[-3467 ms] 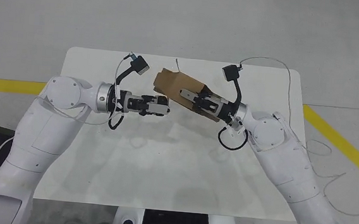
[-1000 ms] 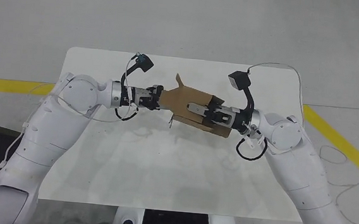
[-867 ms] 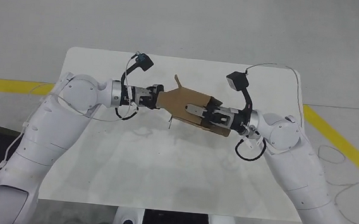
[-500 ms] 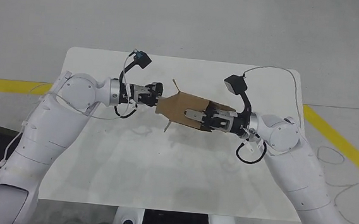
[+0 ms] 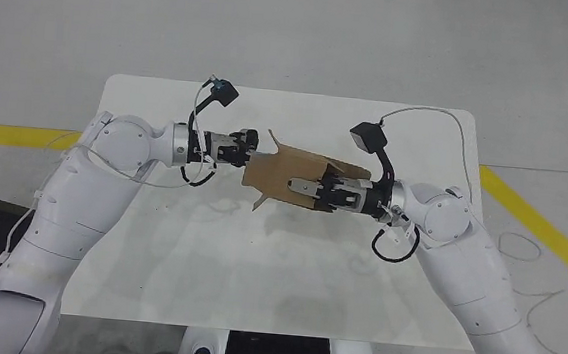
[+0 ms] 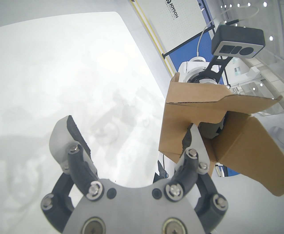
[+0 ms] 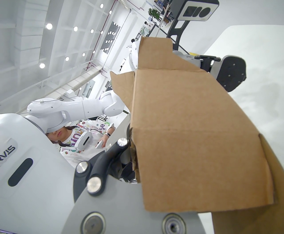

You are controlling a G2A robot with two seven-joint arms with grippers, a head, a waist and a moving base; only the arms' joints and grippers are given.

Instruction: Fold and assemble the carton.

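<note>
Left claw (image 6: 131, 124) gapes wide against the carton (image 7: 188, 133); right claw (image 5: 303, 188) seemingly clamps it.

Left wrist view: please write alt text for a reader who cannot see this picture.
The left gripper is open, with one of its fingers at the open end of a brown carton and the other over the white table. Beyond the carton is the other arm's black wrist camera.
</note>
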